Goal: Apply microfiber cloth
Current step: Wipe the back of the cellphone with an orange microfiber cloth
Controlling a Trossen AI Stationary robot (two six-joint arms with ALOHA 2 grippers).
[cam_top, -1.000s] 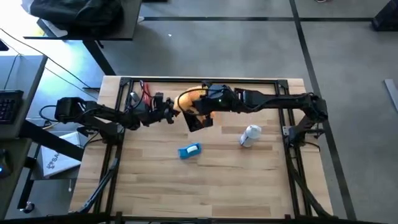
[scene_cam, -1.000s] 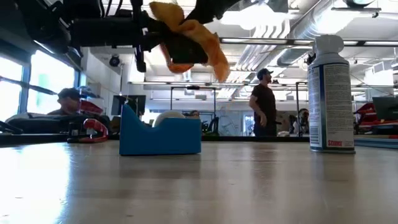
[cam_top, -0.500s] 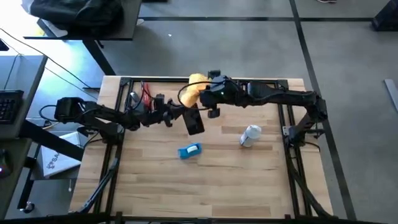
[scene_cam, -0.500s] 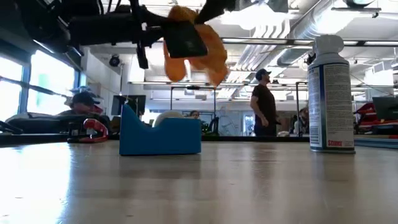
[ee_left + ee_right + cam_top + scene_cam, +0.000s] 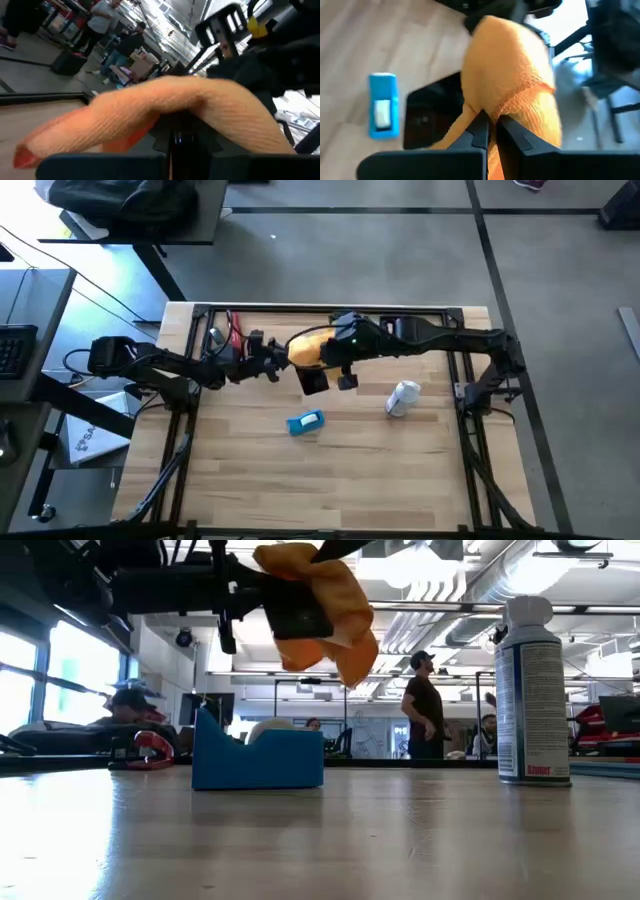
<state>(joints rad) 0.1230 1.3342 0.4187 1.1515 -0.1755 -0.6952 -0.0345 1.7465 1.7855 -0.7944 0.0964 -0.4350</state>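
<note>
The orange microfiber cloth (image 5: 308, 348) lies bunched over the far part of a black phone (image 5: 314, 381), held in the air above the table's middle. My left gripper (image 5: 277, 366) reaches in from the left and is shut on the phone. My right gripper (image 5: 333, 357) comes from the right and is shut on the cloth. In the low view the cloth (image 5: 322, 600) drapes over the phone (image 5: 298, 616), well above the tabletop. The right wrist view shows the cloth (image 5: 510, 85) partly covering the phone (image 5: 427, 120). My left gripper pinches the phone by its left end (image 5: 176, 140) between its two fingers, coming level from the table's left. The phone is lifted clear of the table. The cloth covers most of what shows beyond the fingers. My right gripper pinches a gathered fold of the cloth (image 5: 492, 112) between its two fingers (image 5: 479, 131), several layers thick. The fingers slant down from the table's right. The cloth's free part bulges over the phone's face and hangs slack past its edge (image 5: 355, 660).
A blue block (image 5: 306, 422) stands on the table nearer than the phone. A white spray can (image 5: 403, 397) stands to the right. Red-handled tools (image 5: 232, 330) lie at the far left by the frame. People stand in the room behind.
My right gripper has carried the cloth toward the table's far edge, off most of the phone, then back toward the near edge, so that the cloth again covers the phone's far part. The left gripper and the phone have kept about still.
</note>
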